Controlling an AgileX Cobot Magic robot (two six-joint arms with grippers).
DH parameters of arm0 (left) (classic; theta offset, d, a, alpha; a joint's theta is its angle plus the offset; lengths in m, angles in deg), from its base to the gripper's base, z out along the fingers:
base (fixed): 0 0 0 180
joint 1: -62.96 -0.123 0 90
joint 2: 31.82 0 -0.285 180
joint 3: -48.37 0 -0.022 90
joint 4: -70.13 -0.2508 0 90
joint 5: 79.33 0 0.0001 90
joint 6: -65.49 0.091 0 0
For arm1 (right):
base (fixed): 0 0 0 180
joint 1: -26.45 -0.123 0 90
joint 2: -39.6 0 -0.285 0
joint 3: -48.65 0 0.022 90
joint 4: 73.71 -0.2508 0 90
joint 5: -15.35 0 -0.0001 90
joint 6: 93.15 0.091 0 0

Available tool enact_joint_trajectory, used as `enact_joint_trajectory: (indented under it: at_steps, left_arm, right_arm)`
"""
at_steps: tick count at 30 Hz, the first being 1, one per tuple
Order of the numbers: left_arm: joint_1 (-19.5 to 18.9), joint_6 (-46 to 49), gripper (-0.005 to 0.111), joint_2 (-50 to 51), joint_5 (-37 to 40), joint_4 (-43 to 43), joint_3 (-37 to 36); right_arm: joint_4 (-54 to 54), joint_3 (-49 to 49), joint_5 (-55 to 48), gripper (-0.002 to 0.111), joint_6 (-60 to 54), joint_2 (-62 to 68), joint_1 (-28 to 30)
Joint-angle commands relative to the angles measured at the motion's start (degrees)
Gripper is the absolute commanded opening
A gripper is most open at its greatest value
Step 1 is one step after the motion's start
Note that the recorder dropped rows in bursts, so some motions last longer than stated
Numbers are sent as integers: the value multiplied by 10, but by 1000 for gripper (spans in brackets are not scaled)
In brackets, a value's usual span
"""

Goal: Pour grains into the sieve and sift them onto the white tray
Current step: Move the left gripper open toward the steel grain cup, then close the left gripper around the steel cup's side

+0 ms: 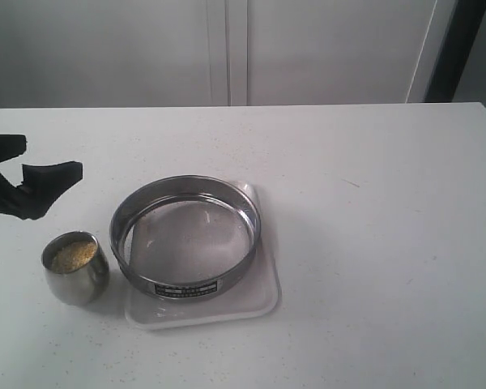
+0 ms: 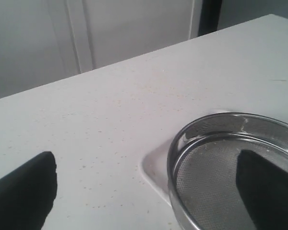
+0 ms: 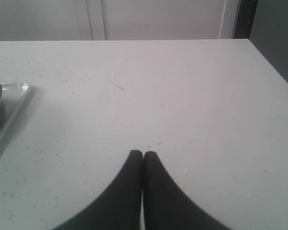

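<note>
The sieve (image 1: 185, 235) sat on the white tray (image 1: 259, 301), approx. in the middle of the bench (image 1: 373, 203), w/ its label turned to the camera. The grains (image 1: 73, 254) lay in a small steel cup (image 1: 77, 279), which stood just beside the sieve, on its left in the ext. view. The left hand (image 1: 53, 157) hung above the bench, beyond the cup, fingers wide apart. The right hand (image 3: 143, 154) showed only in its wrist view, fingers pressed together, high over the bench & well apart from the tray corner.
</note>
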Motion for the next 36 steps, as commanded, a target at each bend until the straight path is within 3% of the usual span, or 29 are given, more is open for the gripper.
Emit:
enact_joint_trajectory:
  at_steps: [1,4,10,14,17,36]
  left_arm:
    - [-17,2,105,13,-65,-98,-1]
    - [-13,-6,105,21,-64,-148,-1]
    - [0,-5,105,22,-44,-167,-1]
    - [0,-66,105,27,60,-200,-1]
    - [0,-45,105,40,20,-205,-1]
    - [0,5,105,146,18,-169,-10]
  right_arm:
    - [4,3,5,0,0,0,0]
    - [4,3,5,0,0,0,0]
    - [4,3,5,0,0,0,0]
    - [4,3,5,0,0,0,0]
    - [4,3,5,0,0,0,0]
    - [3,3,5,0,0,0,0]
